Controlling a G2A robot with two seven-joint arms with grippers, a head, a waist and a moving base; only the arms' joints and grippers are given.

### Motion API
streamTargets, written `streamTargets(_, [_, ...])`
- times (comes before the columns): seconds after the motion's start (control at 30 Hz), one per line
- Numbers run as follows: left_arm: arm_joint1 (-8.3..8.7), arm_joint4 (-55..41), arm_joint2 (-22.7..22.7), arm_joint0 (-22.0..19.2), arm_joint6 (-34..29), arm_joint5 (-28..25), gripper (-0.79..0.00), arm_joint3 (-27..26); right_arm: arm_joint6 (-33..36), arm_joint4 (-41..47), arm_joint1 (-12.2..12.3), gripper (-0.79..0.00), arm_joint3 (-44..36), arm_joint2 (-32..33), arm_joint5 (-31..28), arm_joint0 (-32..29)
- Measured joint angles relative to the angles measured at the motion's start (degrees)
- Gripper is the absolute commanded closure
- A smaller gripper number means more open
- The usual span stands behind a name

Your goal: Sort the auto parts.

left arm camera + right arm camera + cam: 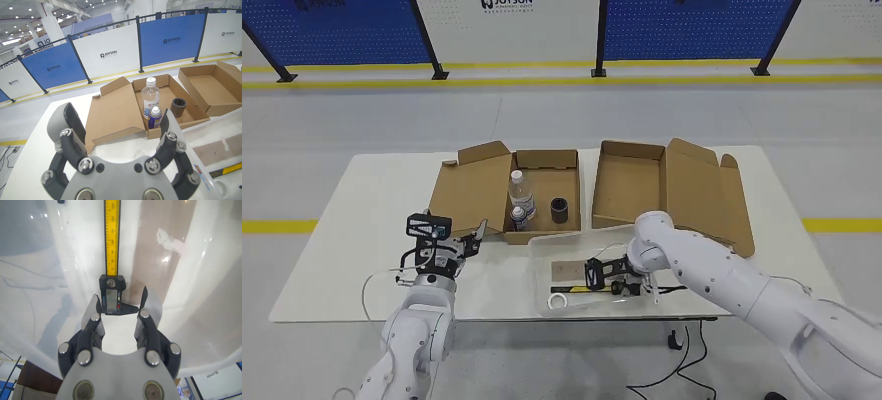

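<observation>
Blue and white fence panels stand behind a white table that carries two open cardboard boxes and, nearer the robot, a clear plastic bin. The left box holds three upright things: a clear bottle with a white cap, a blue spray can just in front of it, and a dark metal cylinder with a hollow bore beside them. The right box sits just beside the left one.

In the bin lies a digital caliper. Its long yellow scale with black marks runs into a dark grey sliding head with a grey display and small buttons. A small white piece and a white ring also lie in the bin, apart from the caliper.

The right tool is down inside the bin, its fingers partly apart, one on each side of the caliper's head and close to it. Whether the pads touch it is unclear. The left tool hangs wide open above the table, near the left box's front corner, holding nothing.
</observation>
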Motion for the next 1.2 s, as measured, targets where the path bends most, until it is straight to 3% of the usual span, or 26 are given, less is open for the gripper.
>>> streamTargets(0.13, [0.00, 0.00, 0.00, 0.00, 0.00, 0.00, -0.785, 0.00, 1.06, 0.95, -0.16, -0.505, 1.05, 0.00, 1.06, 0.21])
streamTargets(0.43, [0.00, 0.00, 0.00, 0.00, 0.00, 0.00, -0.785, 0.00, 5.03, 3.31, 0.94, -0.542, -1.16, 0.00, 5.01, 0.18])
streamTargets(0.63, [0.00, 0.00, 0.00, 0.00, 0.00, 0.00, -0.785, 0.00, 3.79, 2.98, 1.84, -0.582, -5.18, 0.00, 3.78, 0.40])
streamTargets(0.8, [0.00, 0.00, 0.00, 0.00, 0.00, 0.00, -0.785, 0.00, 2.09, 0.75, 1.08, -0.514, -6.10, 0.00, 2.08, -0.47])
streamTargets(0.97, [0.00, 0.00, 0.00, 0.00, 0.00, 0.00, -0.785, 0.00, 0.61, -2.11, -0.52, -0.385, -3.74, 0.00, 0.60, -1.44])
streamTargets(1.2, [0.00, 0.00, 0.00, 0.00, 0.00, 0.00, -0.785, 0.00, -0.66, -3.60, -2.49, -0.363, 0.36, 0.00, -0.68, -2.03])
